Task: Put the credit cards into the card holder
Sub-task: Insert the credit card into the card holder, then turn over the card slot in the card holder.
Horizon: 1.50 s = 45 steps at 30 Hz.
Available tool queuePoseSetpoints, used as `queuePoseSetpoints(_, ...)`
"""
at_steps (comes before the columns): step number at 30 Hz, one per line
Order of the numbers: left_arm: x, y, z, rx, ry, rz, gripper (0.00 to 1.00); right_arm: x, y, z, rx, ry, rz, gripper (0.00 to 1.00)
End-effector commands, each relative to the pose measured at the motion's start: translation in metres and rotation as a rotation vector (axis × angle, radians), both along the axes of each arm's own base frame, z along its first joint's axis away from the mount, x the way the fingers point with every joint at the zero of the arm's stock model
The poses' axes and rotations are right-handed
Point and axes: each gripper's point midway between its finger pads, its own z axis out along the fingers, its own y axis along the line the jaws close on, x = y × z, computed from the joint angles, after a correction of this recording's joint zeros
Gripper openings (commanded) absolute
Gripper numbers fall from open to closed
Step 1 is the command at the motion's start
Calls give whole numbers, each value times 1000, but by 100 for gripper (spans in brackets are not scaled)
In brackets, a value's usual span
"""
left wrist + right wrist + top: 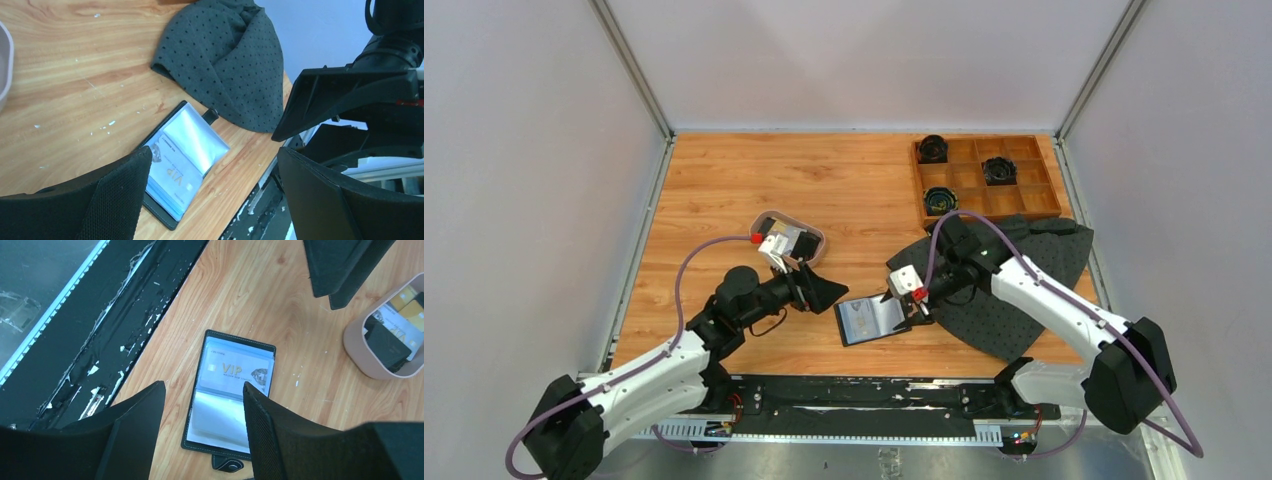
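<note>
**One VIP card in the open holder, the others in the tray, both grippers empty**

The oval pale-rimmed tray [767, 216] sits on the wooden table [714, 170] left of centre; in it lie the loose credit cards [400, 327], gold, white and black overlapping, their print too small to read. Just in front of the tray hangs the left gripper [824, 288]; its fingers [120, 195] are spread wide, with nothing between them and touching nothing.

To its right, near the front edge of the table and between the two grippers, the card holder [871, 320] lies opened flat. One clear sleeve holds a pale card [235, 371] with "VIP" in gold letters; the small lines above and below that word cannot be read; the next sleeve is glossy and shows no writing. The snap tab [227, 464] sticks out of one short edge, just beside the cloth.

The right gripper [204, 387] hovers over the holder; its fingers [270, 430] are partly apart and grip nothing; whether one touches the sleeve I cannot tell.

Further right lies a grey dotted cloth [1024, 295], under the right arm; behind it stands a wooden compartment box [1029, 200] with three round black objects [999, 170].
</note>
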Motion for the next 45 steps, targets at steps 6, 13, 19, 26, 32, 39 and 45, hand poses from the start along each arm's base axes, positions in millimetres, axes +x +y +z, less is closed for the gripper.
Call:
queuePoseSetpoints(6, 7, -16, 21, -3, 88, -45, 93, 1, 18, -43, -118, -66, -18, 63)
queuePoseSetpoints(13, 28, 9, 1, 216, 131, 98, 86, 5, 40, -72, -225, -179, -82, 65)
queuePoseSetpoints(19, 51, 10, -21, 289, 196, 150, 54, -5, 51, -93, -298, -272, -46, 66)
queuePoseSetpoints(26, 60, -14, -47, 391, 262, 32, 30, 0, 53, -112, -395, -299, -84, 66)
queuePoseSetpoints(32, 62, -24, -58, 422, 289, -35, 19, 6, 55, -119, -445, -326, -120, 66)
queuePoseSetpoints(39, 54, -26, -84, 459, 367, -71, 12, 7, 62, -113, -462, -335, -159, 66)
queuePoseSetpoints(45, 51, -29, -99, 464, 399, -95, 12, 2, 65, -117, -476, -345, -145, 66)
